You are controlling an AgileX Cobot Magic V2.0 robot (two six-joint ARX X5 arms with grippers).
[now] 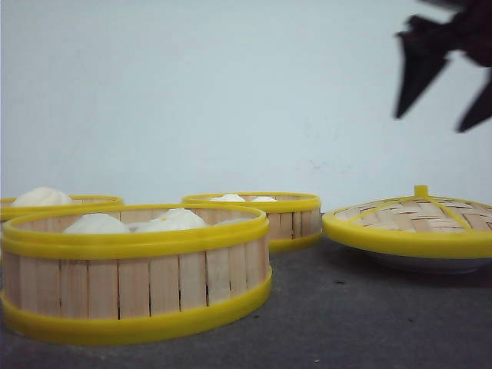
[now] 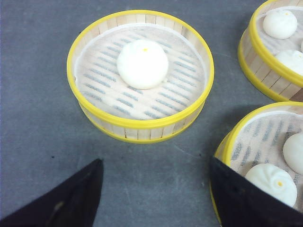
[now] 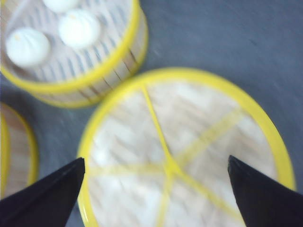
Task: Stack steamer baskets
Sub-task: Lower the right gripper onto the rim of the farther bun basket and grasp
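The right gripper (image 3: 154, 189) hangs over the domed lid (image 3: 187, 151), its two fingers spread wide and holding nothing. The wrist picture is blurred, so its height above the lid is hard to judge; in the front view the fingers (image 1: 419, 73) show dark, high at the upper right, well above the lid (image 1: 411, 219). The lid lies on a white plate (image 1: 430, 264) on the table (image 1: 346, 315), knob (image 1: 420, 191) up.

The left gripper (image 2: 156, 189) is also wide open and empty. One finger (image 2: 246, 198) overlaps the rim of the nearest basket (image 2: 265, 142); whether it touches cannot be told.

All three baskets stand upright, open side up, apart from one another on the table. Being round, they have no long axis.

- Near basket (image 1: 138, 269): front left, buns (image 1: 96, 224) inside.
- Left basket (image 2: 140, 75): one bun (image 2: 142, 64) at centre.
- Rear basket (image 1: 284, 219): between the near basket and the lid, buns inside.
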